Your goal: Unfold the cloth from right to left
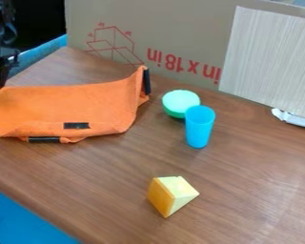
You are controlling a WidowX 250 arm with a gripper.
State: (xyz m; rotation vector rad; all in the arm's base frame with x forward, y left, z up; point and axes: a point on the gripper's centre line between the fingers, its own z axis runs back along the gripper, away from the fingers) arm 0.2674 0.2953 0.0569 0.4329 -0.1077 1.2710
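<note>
"How did the cloth [72, 105] seem likely to handle?"
"Light and limp, I judged, best pinched at its raised right corner, by the dark strip [147, 81]."
"Its looks?"
"Orange, rumpled, dark-patched, lying on the table [244, 181] at the view's left."
"And the gripper [0, 78]?"
"Upper left, near the cloth; whether released or clenched, I couldn't tell."

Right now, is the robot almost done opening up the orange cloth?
Maybe partly. The orange cloth already lies spread wide, with a black patch at its far right corner. The gripper is by its far edge at the left; I can't tell if it's holding any. The near edge looks rumpled, with two more patches close together, so some unfolding is probably left.
</note>
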